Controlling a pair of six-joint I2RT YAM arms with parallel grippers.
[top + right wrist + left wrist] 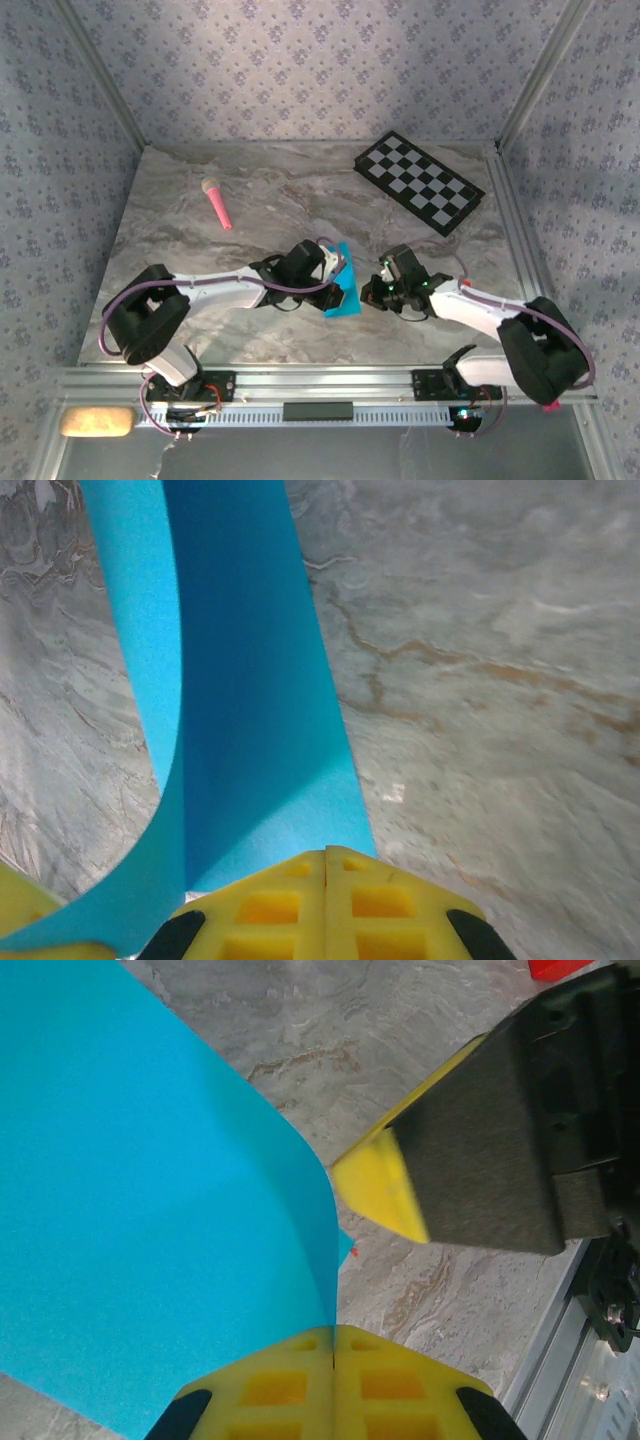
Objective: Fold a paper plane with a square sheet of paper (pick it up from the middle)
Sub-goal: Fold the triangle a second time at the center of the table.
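The square sheet of paper, bright cyan-blue, is lifted off the marble table between the two arms, bent into a curve. My left gripper is shut on it from the left. In the left wrist view the closed jaws pinch the sheet's edge, and my right gripper's yellow fingertip is near the sheet's curved side. In the right wrist view my right gripper is shut, the sheet beyond its tips. A left finger shows at the lower left there.
A black-and-white checkered board lies at the back right. A pink stick lies at the back left. Patterned walls close three sides. A metal rail runs along the near edge.
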